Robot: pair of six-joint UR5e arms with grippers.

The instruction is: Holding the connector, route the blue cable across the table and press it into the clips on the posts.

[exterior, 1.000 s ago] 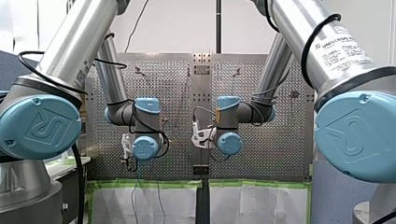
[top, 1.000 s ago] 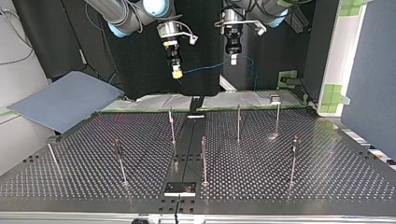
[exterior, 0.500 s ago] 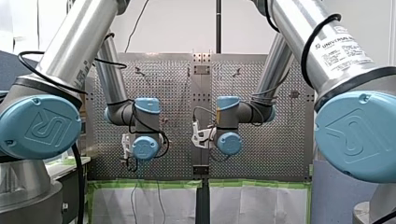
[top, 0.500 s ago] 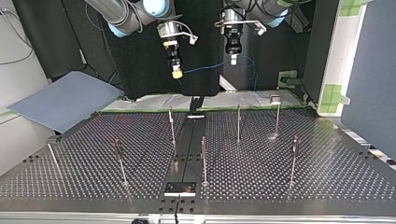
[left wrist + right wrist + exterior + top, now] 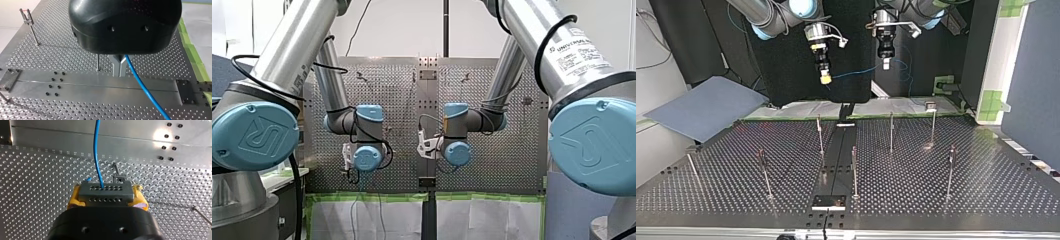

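Perforated metal table lies under both arms, with a smooth metal strip down its middle. My right gripper hangs high over it, its yellow pads pinching the grey rectangular connector by its short ends. The blue cable rises from the connector's pin face and spans the air to my left gripper, whose metal fingers are pressed together on it. Beyond them it hangs in a loose loop.

One thin metal post with a clip stands just ahead of the connector, down on the table. A second post stands just beside my left fingers, and a clip-topped post stands well apart. Green tape edges the table, and a grey-blue board lies at the top view's left.

In the front view the blue wrist caps cover both grippers. My left gripper's black housing hides where the cable enters the fingers. The clips in the top view are too small to read.
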